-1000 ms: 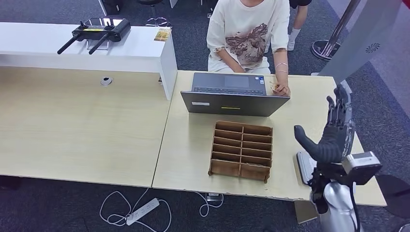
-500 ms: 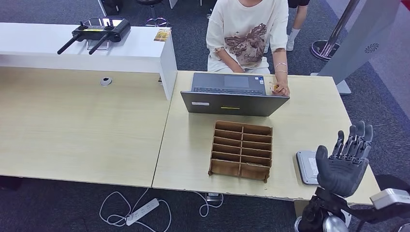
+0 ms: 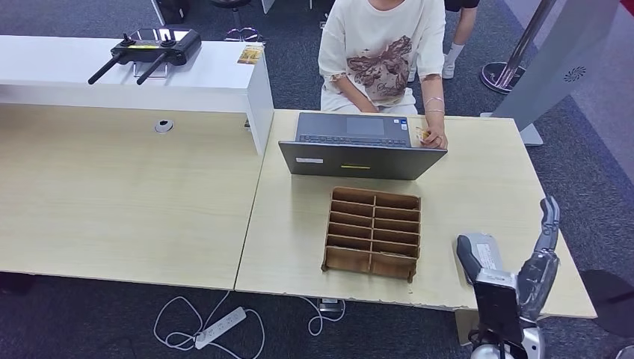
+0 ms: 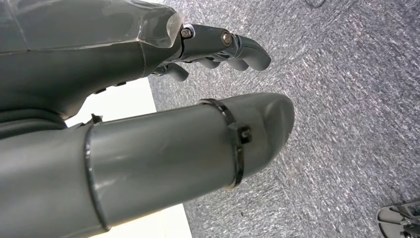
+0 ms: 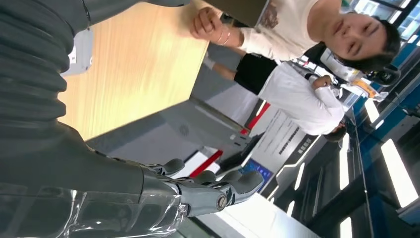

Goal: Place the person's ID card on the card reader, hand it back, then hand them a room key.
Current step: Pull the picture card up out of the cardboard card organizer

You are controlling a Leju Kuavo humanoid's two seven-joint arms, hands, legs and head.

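Pale wood worktop (image 3: 149, 202) carries one grey laptop (image 3: 362, 149), one brown divided organiser (image 3: 374, 232) with two columns of slots, and one grey card reader (image 3: 478, 256) near the front right corner. The right hand (image 3: 540, 258) hovers beside the reader, fingers straight and apart, holding nothing. The left hand (image 4: 148, 99) hangs over grey carpet, fingers loosely spread, empty. One person (image 3: 385, 52) sits behind the laptop. No writing is legible.

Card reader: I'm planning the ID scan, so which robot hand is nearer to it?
Right. The right hand is raised just beside the card reader at the table's near right corner. The left hand hangs over grey carpet, away from the reader.
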